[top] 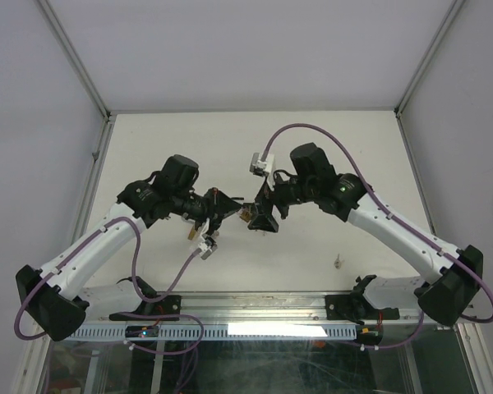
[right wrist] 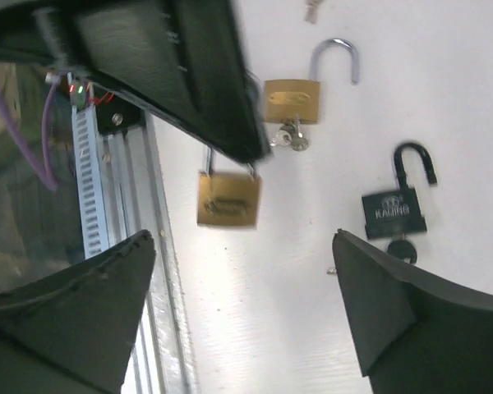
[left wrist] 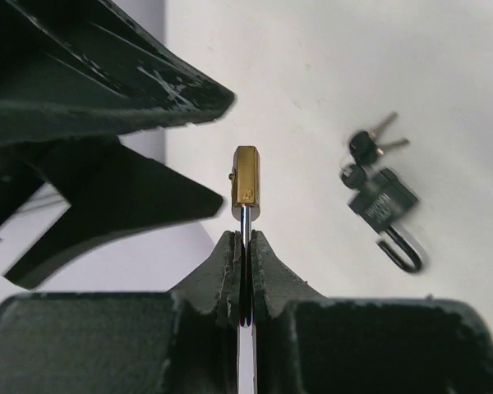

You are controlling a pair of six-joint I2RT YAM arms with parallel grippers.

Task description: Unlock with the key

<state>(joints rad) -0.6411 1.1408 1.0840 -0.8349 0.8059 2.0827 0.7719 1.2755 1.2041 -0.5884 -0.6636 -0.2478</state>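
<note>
My left gripper (left wrist: 245,238) is shut on the steel shackle of a brass padlock (left wrist: 246,182), holding it above the table. In the right wrist view the same padlock (right wrist: 228,199) hangs from that gripper. No key shows in its body. My right gripper (right wrist: 243,238) stands open a little below the lock and touches nothing. From above, the two grippers (top: 232,208) (top: 260,218) meet at mid-table with the lock (top: 246,215) between them. Keys show on the other locks lying on the table.
A black padlock (right wrist: 394,213) lies on the table with its shackle open and a bunch of keys (left wrist: 370,146) at its base. A second brass padlock (right wrist: 292,100) lies open with a key (right wrist: 293,138) in it. A small metal piece (top: 338,261) lies near the front rail (top: 255,305).
</note>
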